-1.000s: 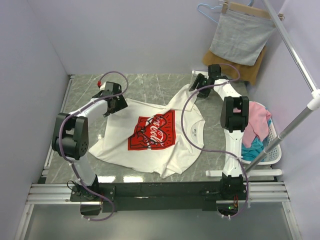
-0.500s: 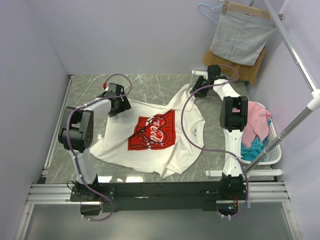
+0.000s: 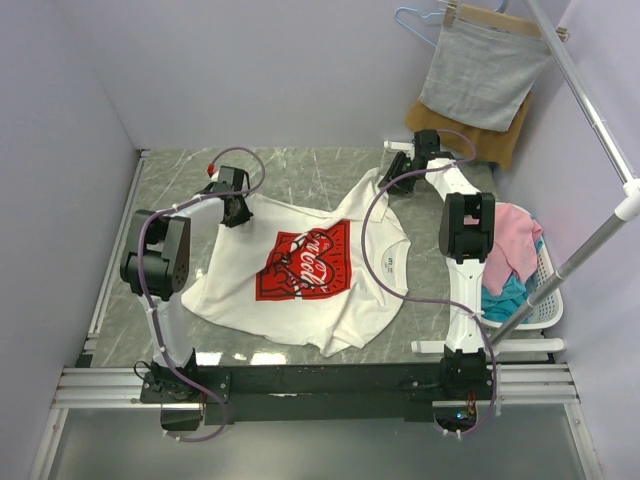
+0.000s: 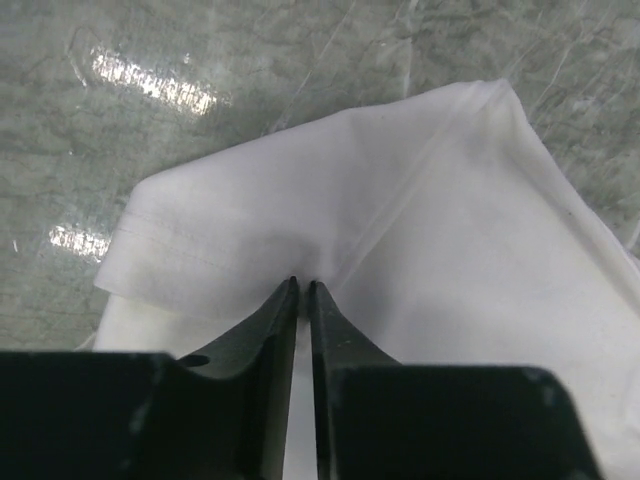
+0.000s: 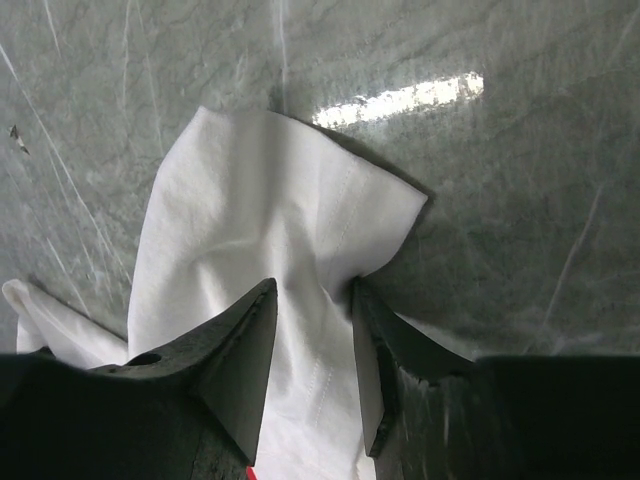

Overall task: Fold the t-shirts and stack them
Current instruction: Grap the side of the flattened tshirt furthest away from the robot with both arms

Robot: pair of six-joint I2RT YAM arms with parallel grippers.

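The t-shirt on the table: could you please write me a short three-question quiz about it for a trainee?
1. True or false: the t-shirt lies print side up on the table.
2. Which part does the left gripper pinch? A collar; B bottom hem corner; C sleeve.
3. What colour is the chest print?
Key: 1 true; 2 B; 3 red.

I see on my feed: lilac walls (image 3: 300, 70) on 3 sides | grey-green marble tabletop (image 3: 170, 180), bright glare patches | white rail (image 3: 593, 110) at right | grey cloth (image 3: 480, 75) hung far-right | white basket (image 3: 548, 298) by rail
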